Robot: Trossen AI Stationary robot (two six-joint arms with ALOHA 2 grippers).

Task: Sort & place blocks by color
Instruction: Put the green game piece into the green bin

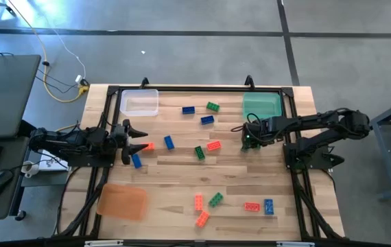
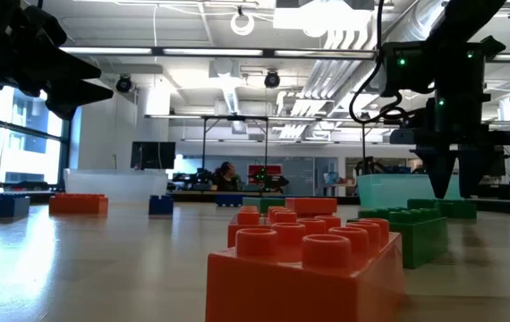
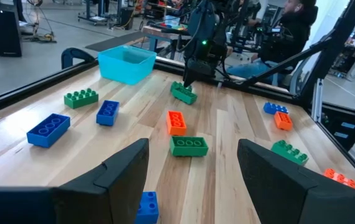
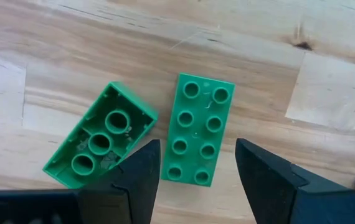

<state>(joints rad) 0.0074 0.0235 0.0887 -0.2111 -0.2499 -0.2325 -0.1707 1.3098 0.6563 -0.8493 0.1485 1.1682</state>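
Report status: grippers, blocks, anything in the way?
Right gripper open, poised over studs-up green block; second green block upside down beside it. Left gripper open, empty. Nothing in the way.

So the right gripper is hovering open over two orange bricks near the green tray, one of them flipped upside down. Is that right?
Not quite: the bricks are green, not orange. The right wrist view shows the right gripper open above two green bricks, a studs-up brick and an upside-down brick beside it. The high view places them by the green tray.
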